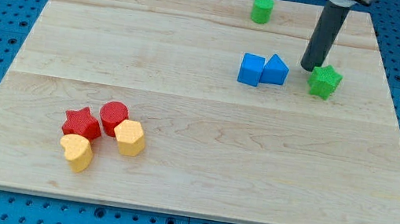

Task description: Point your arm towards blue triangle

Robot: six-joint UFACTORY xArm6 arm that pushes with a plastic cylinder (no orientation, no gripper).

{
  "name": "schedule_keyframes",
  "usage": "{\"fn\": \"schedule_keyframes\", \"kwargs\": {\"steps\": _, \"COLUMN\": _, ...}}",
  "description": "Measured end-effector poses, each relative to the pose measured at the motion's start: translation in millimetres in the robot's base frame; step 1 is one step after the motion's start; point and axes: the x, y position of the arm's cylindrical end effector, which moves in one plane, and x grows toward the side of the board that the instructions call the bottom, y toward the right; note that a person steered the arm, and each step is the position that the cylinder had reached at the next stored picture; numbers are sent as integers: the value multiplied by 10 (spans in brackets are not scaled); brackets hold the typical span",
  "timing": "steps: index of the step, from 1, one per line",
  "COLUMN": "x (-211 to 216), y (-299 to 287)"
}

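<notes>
The blue triangle [275, 69] sits on the wooden board at the upper right of the view, touching a blue cube [251, 69] on its left. My tip [307, 68] is on the board just right of the blue triangle, a short gap apart, and right next to the green star [324, 81] on its left side. The dark rod rises from the tip toward the view's top.
A green cylinder [261, 9] stands near the view's top edge of the board [193, 159]. At the lower left a red star [82, 122], a red cylinder [113, 117], a yellow hexagon [130, 137] and a yellow heart-like block [78, 152] cluster together.
</notes>
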Motion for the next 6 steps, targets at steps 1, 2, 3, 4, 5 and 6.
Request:
{"fn": "schedule_keyframes", "kwargs": {"steps": 1, "x": 0, "y": -16}}
{"fn": "schedule_keyframes", "kwargs": {"steps": 2, "x": 0, "y": -43}}
{"fn": "schedule_keyframes", "kwargs": {"steps": 3, "x": 2, "y": -64}}
{"fn": "schedule_keyframes", "kwargs": {"steps": 4, "x": 2, "y": -118}}
{"fn": "schedule_keyframes", "kwargs": {"steps": 5, "x": 6, "y": -167}}
{"fn": "schedule_keyframes", "kwargs": {"steps": 6, "x": 49, "y": -209}}
